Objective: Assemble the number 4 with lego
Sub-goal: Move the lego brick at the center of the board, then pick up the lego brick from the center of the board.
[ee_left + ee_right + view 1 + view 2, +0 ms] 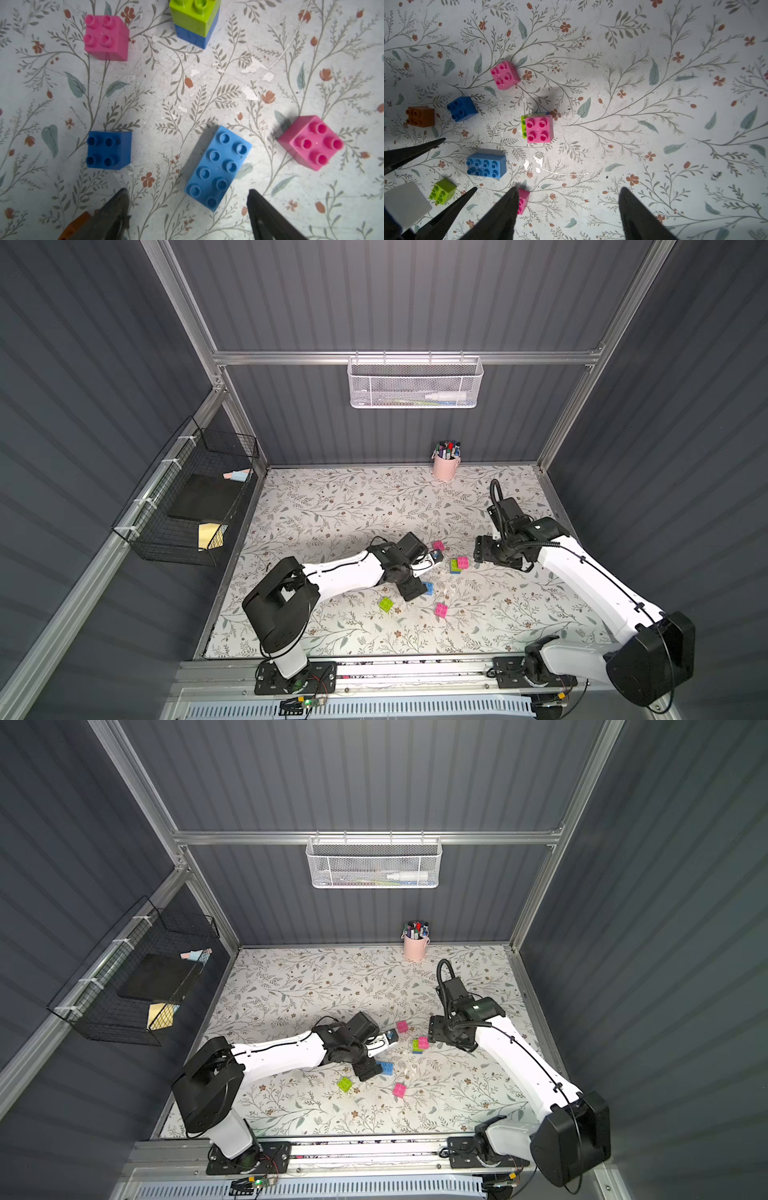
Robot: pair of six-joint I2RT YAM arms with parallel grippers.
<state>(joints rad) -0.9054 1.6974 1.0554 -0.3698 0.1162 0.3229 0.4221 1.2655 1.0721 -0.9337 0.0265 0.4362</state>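
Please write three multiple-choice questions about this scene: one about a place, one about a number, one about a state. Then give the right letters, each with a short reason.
1. Where on the table does the pen cup stand?
A. at its back edge
B. at its front edge
C. in its middle

2. How many pink bricks are there?
A. one
B. three
C. six

3. How is the left gripper?
A. shut on a brick
B. shut, empty
C. open, holding nothing

1 A: nothing on the table stands farther back.
2 B: one lies farther back, one sits on a green brick, one lies nearer the front.
3 C: its fingers stand apart and touch no brick.
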